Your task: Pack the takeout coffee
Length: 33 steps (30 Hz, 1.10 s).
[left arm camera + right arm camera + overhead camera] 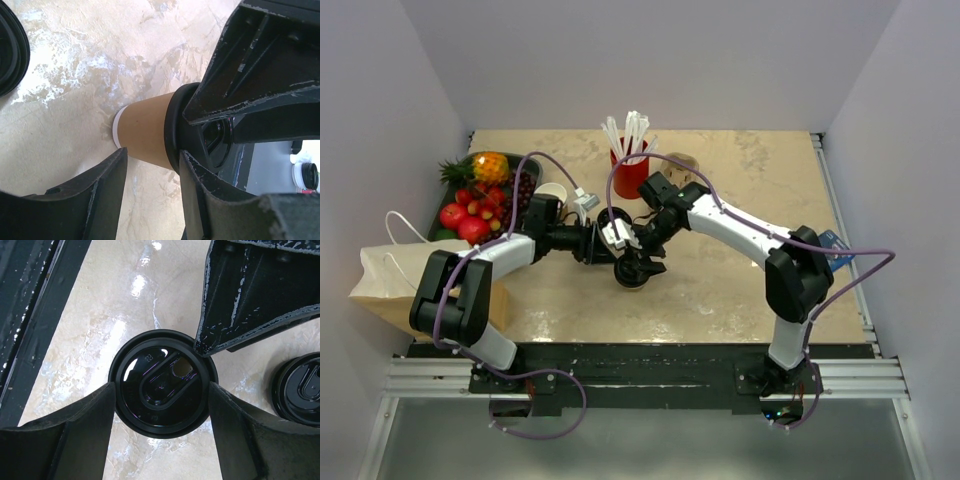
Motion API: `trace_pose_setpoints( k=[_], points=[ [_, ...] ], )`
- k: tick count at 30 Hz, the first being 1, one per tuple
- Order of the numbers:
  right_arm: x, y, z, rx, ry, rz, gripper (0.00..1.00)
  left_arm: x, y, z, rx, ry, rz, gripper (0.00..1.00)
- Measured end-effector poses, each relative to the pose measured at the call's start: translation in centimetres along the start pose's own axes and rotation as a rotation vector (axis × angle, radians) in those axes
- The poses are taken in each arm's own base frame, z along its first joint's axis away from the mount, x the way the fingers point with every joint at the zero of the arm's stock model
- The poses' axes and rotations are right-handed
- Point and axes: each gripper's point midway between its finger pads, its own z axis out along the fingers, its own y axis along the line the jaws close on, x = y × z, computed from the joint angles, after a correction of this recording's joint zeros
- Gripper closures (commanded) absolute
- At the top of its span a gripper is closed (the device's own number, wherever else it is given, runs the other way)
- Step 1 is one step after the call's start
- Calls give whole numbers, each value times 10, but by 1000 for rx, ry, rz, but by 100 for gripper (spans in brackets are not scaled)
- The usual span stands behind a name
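While the takeout coffee stands upright on the table between my arms, my right gripper sits over it from above. Its fingers press both sides of the black lid, clenched on it as far as I can tell. My left gripper is part shut with the cup's wall between its fingers, seemingly holding it.

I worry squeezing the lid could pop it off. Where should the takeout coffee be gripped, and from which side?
Probably the paper wall just below the lid, approached level from the side. The takeout coffee stands upright, its round wall widens upward, and the lid's overhanging rim would likely stop it slipping down.
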Motion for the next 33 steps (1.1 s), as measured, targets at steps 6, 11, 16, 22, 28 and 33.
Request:
trace_pose_setpoints(
  k=[6,11,16,22,28,33],
  points=[
    [-1,3,1,42,18,-7,33,3,-2,1,23,7,-7,50],
    [0,2,1,67,23,13,32,2,-1,3,38,9,-10,50],
    [2,2,1,89,28,23,33,0,0,5,52,15,-16,50],
    [6,-1,2,132,30,-2,33,-1,2,6,49,14,-16,50],
    [8,-2,2,170,33,-31,34,-2,3,8,53,15,-16,50],
    [9,-2,3,190,46,-48,35,-2,4,9,58,18,-20,50]
  ],
)
